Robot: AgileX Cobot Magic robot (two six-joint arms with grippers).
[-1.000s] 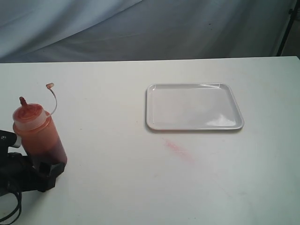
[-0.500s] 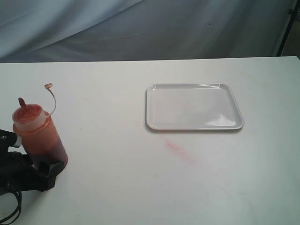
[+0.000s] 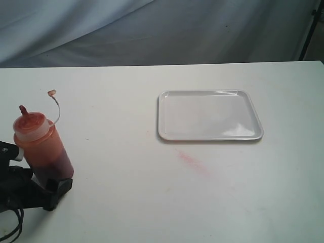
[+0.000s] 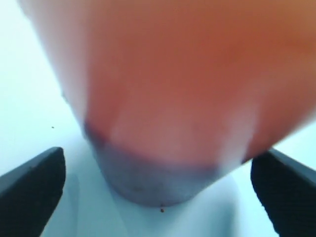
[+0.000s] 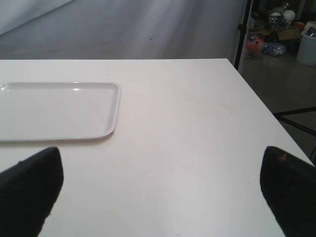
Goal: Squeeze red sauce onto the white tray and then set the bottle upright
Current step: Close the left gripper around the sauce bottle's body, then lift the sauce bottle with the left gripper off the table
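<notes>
Desk (image 3: 152,202) bearing upright bottle (image 3: 43,147); left fingers (image 4: 34,182) flanking base, released; right fingers (image 5: 29,187) spread, empty. Walls likely yielding: gripping mid-body.

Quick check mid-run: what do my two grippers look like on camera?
Both are matte black. The left gripper is blocky, with a small white patch on its body and a black cable looping beneath. The right gripper shows only two blurred, wedge-shaped black fingers.

No legible text or markings
</notes>
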